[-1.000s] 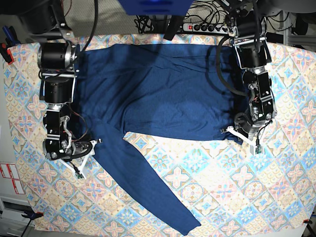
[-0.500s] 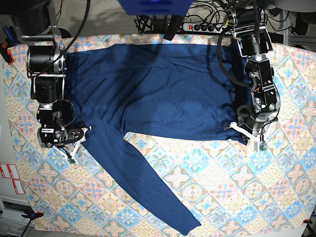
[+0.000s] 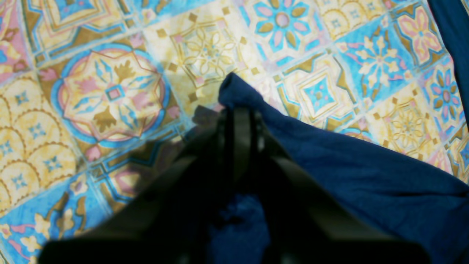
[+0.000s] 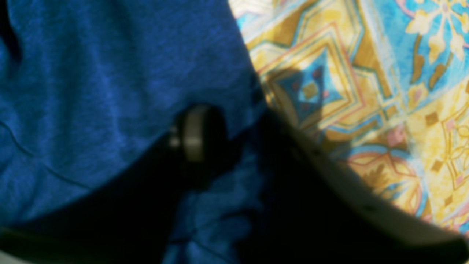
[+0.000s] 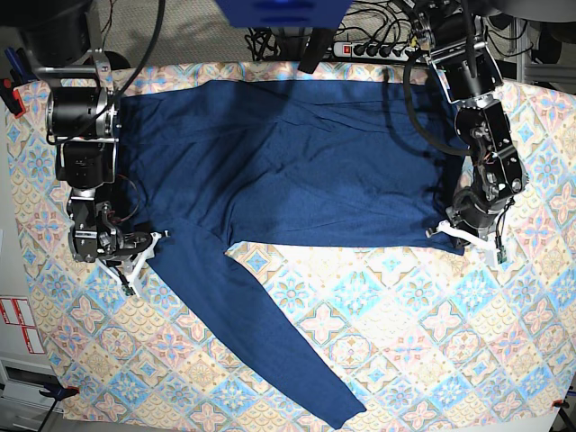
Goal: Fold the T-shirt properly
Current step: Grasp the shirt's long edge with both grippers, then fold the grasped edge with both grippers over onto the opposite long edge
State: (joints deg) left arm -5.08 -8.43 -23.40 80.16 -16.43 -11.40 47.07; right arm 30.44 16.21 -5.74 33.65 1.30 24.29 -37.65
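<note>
The dark navy T-shirt [image 5: 288, 162] lies spread flat on the tablecloth, and one long sleeve [image 5: 261, 333] runs diagonally toward the front edge. On the right of the base view, my left gripper [image 5: 470, 236] is shut on the shirt's lower right corner. In the left wrist view a tuft of fabric [image 3: 234, 88] pokes out past the closed left gripper [image 3: 238, 110]. My right gripper [image 5: 144, 254] sits at the shirt's left edge, where the sleeve starts. In the right wrist view, the right gripper [image 4: 238, 124] has its jaws apart with the shirt's edge [image 4: 91, 91] lying between them.
The pastel tile-patterned tablecloth [image 5: 432, 333] covers the whole table. A power strip [image 5: 369, 49] and cables lie beyond the far edge, and a blue object [image 5: 283, 11] hangs above it. A red clamp [image 5: 9, 90] sits at the left edge.
My left gripper has drawn the shirt's corner to the right. My right gripper has moved left and back to the shirt's left edge, and its jaws have narrowed.
</note>
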